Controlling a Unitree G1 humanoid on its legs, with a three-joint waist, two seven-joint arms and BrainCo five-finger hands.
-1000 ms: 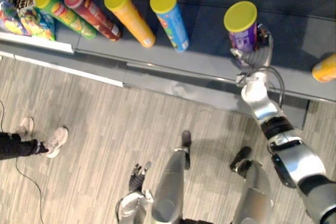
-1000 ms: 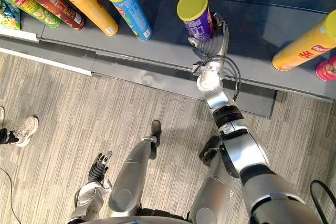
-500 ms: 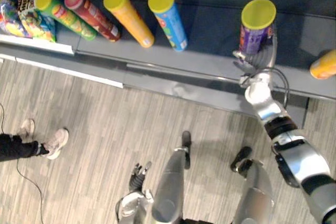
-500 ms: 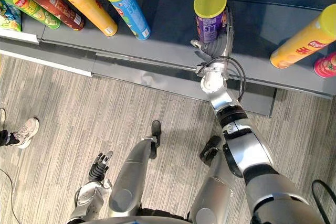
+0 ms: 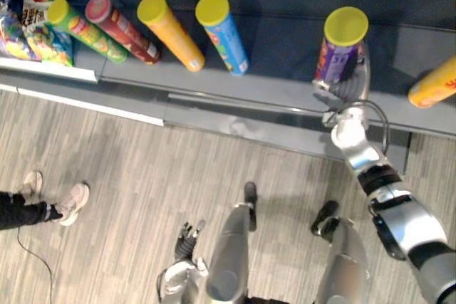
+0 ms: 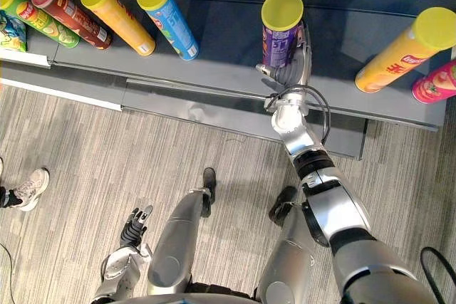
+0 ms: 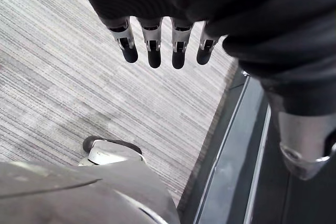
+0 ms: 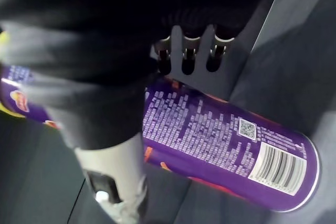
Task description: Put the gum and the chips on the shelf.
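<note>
While the purple chips can [image 5: 342, 51] stands upright on the dark shelf [image 5: 278, 83] in the left eye view, my right robot hand [image 5: 350, 89] sits at its base. The can is well apart from the blue can [image 5: 222, 33] on one side and the orange can [image 5: 434, 85] on the other.

Right eye view: thumb across the can's near side, fingers [image 6: 306, 44] up its far side. I read this as letting go of the can. Left robot hand [image 6: 134, 227] hangs low over the floor [image 6: 85, 147].

Left wrist view: fingertips apart and relaxed, holding nothing.

Right wrist view: the can lies between thumb and fingers.

Risk (judgement): the can is tall and narrow, and it looks set toward the shelf's front edge. If my fingers drag it on letting go, or its base is not flat, it could tip and roll off.
</note>
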